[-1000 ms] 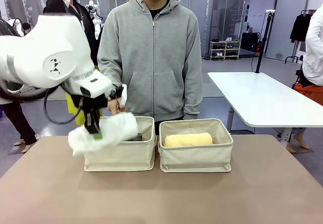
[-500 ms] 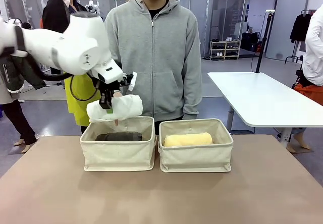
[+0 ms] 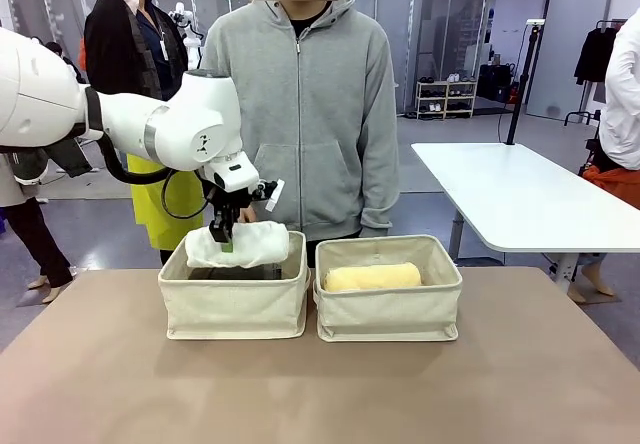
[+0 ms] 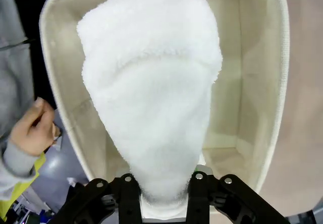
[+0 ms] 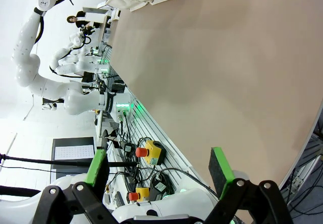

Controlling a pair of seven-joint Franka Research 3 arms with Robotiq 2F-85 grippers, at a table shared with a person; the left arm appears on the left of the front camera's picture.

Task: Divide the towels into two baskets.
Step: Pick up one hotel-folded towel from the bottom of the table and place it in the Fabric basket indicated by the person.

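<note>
Lowered since before, white towel (image 3: 240,245) now tops left basket (image 3: 236,305).

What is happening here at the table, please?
The robot is sorting rolled towels into two canvas baskets. Its left gripper holds the white towel at one end, over the left basket, and the towel sags onto the rim. The jaws are around the towel in the left wrist view. A pale yellow towel lies in the right basket. The right gripper is open and holds nothing, off to the side of the table. A person stands behind the baskets.
</note>
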